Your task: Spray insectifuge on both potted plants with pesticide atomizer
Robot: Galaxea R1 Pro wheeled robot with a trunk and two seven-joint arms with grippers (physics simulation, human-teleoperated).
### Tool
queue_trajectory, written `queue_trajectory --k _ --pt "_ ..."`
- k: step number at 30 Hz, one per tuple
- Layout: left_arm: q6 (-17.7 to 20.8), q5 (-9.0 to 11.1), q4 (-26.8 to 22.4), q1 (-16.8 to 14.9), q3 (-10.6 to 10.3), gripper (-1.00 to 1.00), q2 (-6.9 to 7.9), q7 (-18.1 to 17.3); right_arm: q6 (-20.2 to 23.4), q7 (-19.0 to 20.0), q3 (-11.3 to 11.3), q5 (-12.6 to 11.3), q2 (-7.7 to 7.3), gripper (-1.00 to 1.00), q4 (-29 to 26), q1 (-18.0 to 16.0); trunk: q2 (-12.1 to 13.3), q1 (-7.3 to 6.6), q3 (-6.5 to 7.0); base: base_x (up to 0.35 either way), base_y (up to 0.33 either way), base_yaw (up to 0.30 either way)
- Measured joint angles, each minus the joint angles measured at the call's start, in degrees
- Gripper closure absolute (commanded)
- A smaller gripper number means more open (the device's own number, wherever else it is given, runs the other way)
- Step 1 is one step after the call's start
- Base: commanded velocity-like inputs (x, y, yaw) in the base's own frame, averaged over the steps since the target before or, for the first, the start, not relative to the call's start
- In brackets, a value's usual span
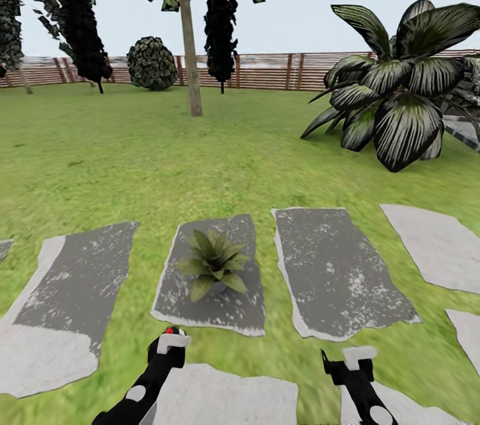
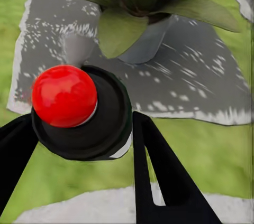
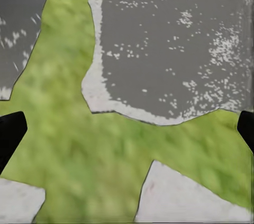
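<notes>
Between the fingers of the left pincer [image 2: 79,145], the pesticide atomizer [image 2: 79,110] is gripped, near 1 potted plant [image 1: 213,263] on a grey slab [image 1: 237,315]; the right pincer [image 1: 347,361] is held wide open, empty.

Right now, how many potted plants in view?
1. The potted plant sits on the middle grey slab, just ahead of the left gripper. The second may be out of frame.
</notes>
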Motion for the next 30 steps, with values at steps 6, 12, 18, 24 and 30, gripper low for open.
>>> queue_trajectory --k 6,12,18,24,30 --pt "0.05 -0.53 -0.11 0.01 -0.56 1.0 0.4 -0.81 -0.06 0.05 0.12 0.0 0.06 -1.0 -0.05 0.0 0.0 0.0 0.23 0.0 0.0 -0.136" --pt "1.39 -4.35 0.22 -0.16 -0.35 1.0 2.72 -8.7 -0.1 0.23 0.79 0.33 0.1 -1.0 -0.31 0.0 0.0 0.0 0.27 0.0 0.0 -0.016" --pt "5.24 -7.39 0.02 -0.63 -0.4 1.0 9.22 -21.59 -0.06 6.65 11.09 4.73 -0.31 -1.0 -1.75 -0.02 0.0 0.0 0.27 0.0 0.0 -0.001" --pt "6.32 -19.58 -0.04 -1.41 -0.41 1.0 11.17 -29.94 0.7 27.4 12.28 7.2 -0.39 -1.0 -5.74 -2.33 0.0 0.0 0.27 0.0 0.0 0.0" --pt "10.13 -25.44 -0.31 -1.62 -0.46 1.0 10.38 -32.08 0.87 34.93 12.44 13.02 -0.2 -1.0 -5.91 -2.77 0.0 0.0 0.27 0.0 0.0 0.0"
